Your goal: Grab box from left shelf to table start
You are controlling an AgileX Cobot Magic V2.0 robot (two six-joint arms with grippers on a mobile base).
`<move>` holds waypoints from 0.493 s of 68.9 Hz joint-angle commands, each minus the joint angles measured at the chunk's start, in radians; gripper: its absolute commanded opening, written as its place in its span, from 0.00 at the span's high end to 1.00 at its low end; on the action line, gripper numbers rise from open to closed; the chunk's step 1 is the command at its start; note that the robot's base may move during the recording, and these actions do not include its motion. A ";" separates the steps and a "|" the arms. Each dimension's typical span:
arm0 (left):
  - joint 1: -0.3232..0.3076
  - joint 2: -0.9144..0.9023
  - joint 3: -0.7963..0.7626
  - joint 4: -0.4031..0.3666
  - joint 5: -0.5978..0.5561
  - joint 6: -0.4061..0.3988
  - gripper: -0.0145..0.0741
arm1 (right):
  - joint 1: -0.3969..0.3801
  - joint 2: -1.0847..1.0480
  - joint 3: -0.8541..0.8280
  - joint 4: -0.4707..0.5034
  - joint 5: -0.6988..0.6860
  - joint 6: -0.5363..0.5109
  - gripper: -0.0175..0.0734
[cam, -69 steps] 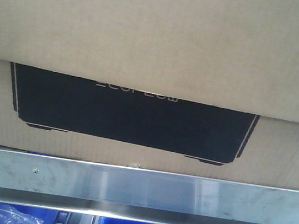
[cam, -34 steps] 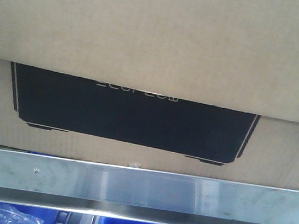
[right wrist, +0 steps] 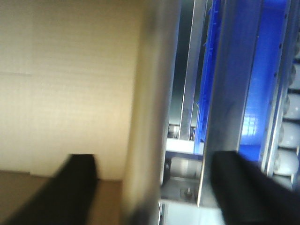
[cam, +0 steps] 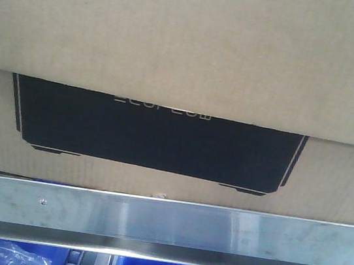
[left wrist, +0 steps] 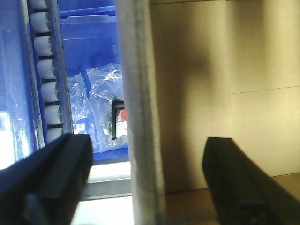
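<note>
My left end effector (left wrist: 147, 143) is spread wide and holds nothing. Its two black fingers (left wrist: 56, 173) sit low in the wrist view. Just past their tips a blurred cardboard box edge runs through the gap, and I cannot tell whether either finger touches it. Beyond the finger on that view's right rises the tan face of the box (left wrist: 211, 70). Beyond the other finger is a blue bin (left wrist: 89, 33) holding clear plastic bags (left wrist: 101, 93), with a row of pale rollers (left wrist: 47, 70) beside it.

My right end effector (right wrist: 154, 161) is just as wide and also holds nothing. A badly blurred cardboard box edge crosses its gap too. The box's cardboard lies past the finger on that view's left, and blue plastic and more rollers lie past the other.

From the front camera, the left shelf (cam: 164, 226) shows its brushed rail across the whole frame, with two small screws (cam: 15, 198) near one end. Behind and above the rail the box fills the view. Its black printed panel (cam: 156, 136) has a thin white outline and white lettering, and its upper part is covered by nearer tan cardboard. Blue bins show below the rail.
</note>
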 commanded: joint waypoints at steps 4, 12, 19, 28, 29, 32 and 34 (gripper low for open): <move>-0.004 -0.009 -0.026 -0.006 0.050 -0.049 0.67 | -0.002 -0.035 -0.039 -0.005 -0.049 -0.012 0.60; -0.004 -0.009 -0.026 -0.004 0.052 -0.052 0.91 | -0.002 -0.035 -0.039 -0.005 -0.049 -0.011 0.73; -0.004 -0.009 -0.026 -0.004 0.053 -0.052 0.93 | -0.002 -0.035 -0.039 -0.007 -0.051 -0.011 0.74; -0.004 -0.011 -0.026 -0.004 0.053 -0.052 0.95 | -0.002 -0.040 -0.039 -0.007 -0.052 -0.011 0.74; -0.004 -0.011 -0.026 -0.004 0.053 -0.052 0.95 | -0.002 -0.042 -0.039 -0.007 -0.052 -0.011 0.74; -0.004 -0.018 -0.026 -0.004 0.053 -0.052 0.95 | -0.002 -0.048 -0.039 -0.007 -0.053 -0.011 0.74; -0.004 -0.023 -0.026 -0.004 0.050 -0.052 0.95 | -0.002 -0.054 -0.039 -0.007 -0.056 -0.011 0.74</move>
